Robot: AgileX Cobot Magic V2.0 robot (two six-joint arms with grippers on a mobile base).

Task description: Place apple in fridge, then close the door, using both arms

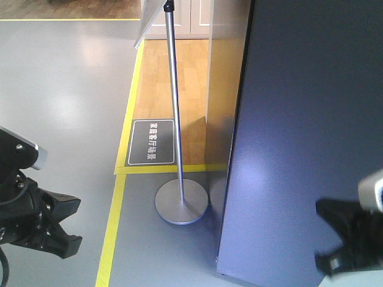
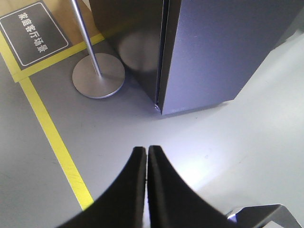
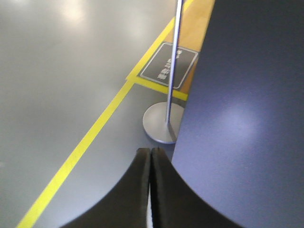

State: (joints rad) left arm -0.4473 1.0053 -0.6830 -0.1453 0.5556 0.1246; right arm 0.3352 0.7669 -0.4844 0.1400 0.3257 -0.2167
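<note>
— Where did the fridge [image 1: 305, 137] stand?

— We saw it upright on the right of the front view, its long axis vertical, one broad dark grey face turned toward us and the base on the grey floor [image 1: 60, 89]. In the left wrist view the door edge lay flush against the body with only a thin seam between, so it looked shut. The apple showed in none of our views.

— And our grippers?

— The left gripper [image 2: 147, 156] had its jaws pressed together, holding nothing, above bare floor near the fridge corner. The right gripper [image 3: 150, 159] also had its jaws together and empty, just beside the fridge face.

— Anything else nearby?

— A sign stand [image 1: 181, 200] with a round metal base stood just left of the fridge, beside yellow floor tape [image 1: 112, 239] and a dark floor label [image 1: 152, 142].
</note>
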